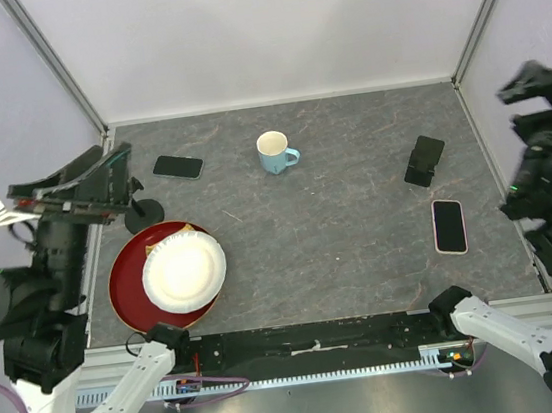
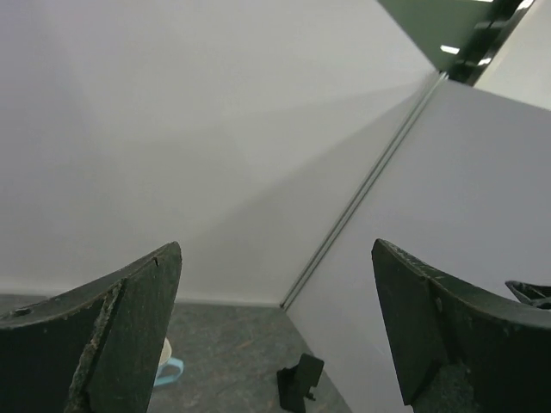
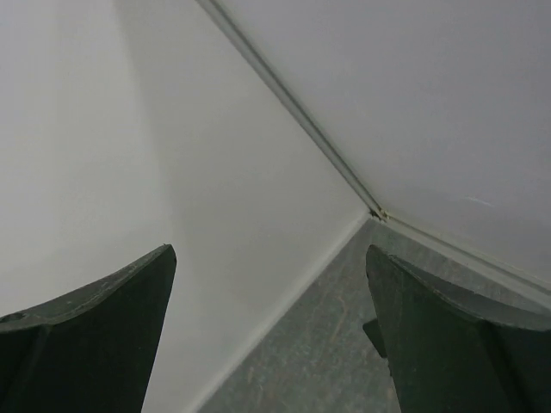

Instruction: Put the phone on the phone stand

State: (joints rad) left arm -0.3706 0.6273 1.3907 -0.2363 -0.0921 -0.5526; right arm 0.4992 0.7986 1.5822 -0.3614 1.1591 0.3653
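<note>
left gripper (image 2: 275,249) spread, far left | right gripper (image 3: 269,249) spread, far right | phone (image 1: 449,227) lower right near table (image 1: 343,259) edge, apart from phone stand (image 1: 424,160) above

l hand (image 2: 275,258) & r hand (image 3: 269,256) raised, both wide open

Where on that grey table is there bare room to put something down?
Widest bare patch: the middle, between the white paper plate, pale blue mug, black phone stand and pink-edged phone. Crowded at left: red plate, dark phone.
</note>
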